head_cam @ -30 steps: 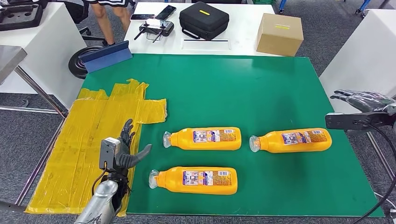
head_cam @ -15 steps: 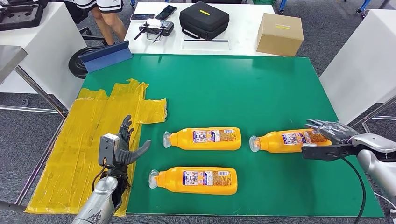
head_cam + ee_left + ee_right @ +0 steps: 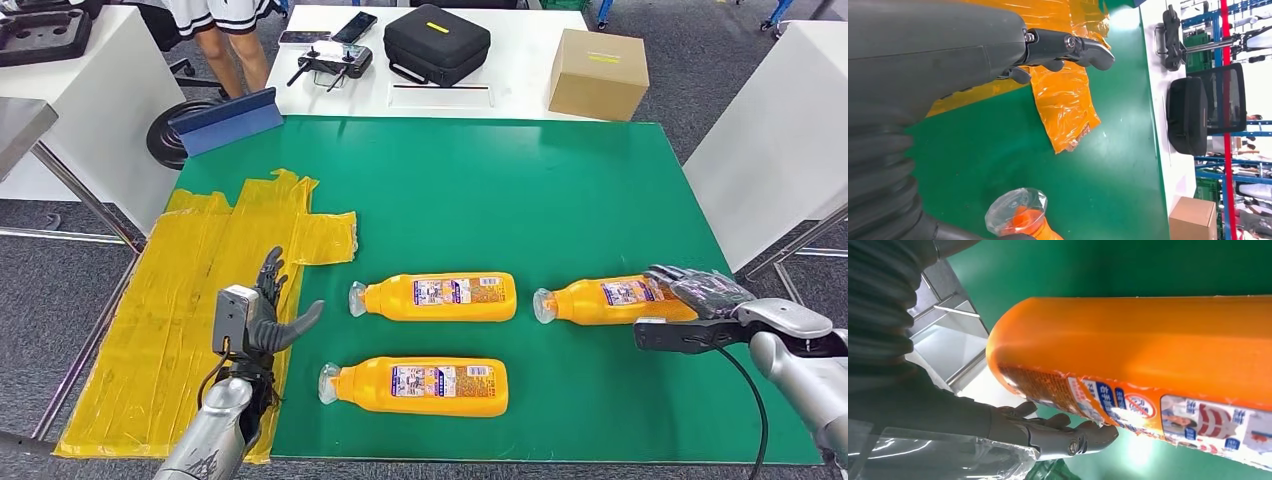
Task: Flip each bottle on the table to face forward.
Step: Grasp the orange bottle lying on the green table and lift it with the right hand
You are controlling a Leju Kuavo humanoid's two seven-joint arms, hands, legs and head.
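Three orange bottles lie on their sides on the green mat (image 3: 500, 190), caps to the left and labels up. One is in the middle (image 3: 440, 297), one at the front (image 3: 420, 386) and one on the right (image 3: 600, 300). My right hand (image 3: 700, 296) lies over the base end of the right bottle (image 3: 1148, 340). Its fingers (image 3: 1058, 432) touch the label side and its thumb stretches along the near side, without a clear grip. My left hand (image 3: 262, 320) hovers with fingers spread at the mat's left edge, left of the front bottle's cap (image 3: 1015, 215).
Yellow film (image 3: 200, 290) is taped over the mat's left edge. A blue block (image 3: 225, 120) sits at the far left corner. The white table behind carries a black case (image 3: 437, 40), a cardboard box (image 3: 598, 72) and a controller (image 3: 333, 62). A person's legs (image 3: 230, 40) stand beside it.
My right hand has swung in from beyond the table's right side and come down onto the right bottle's base end. The left hand has hardly moved.
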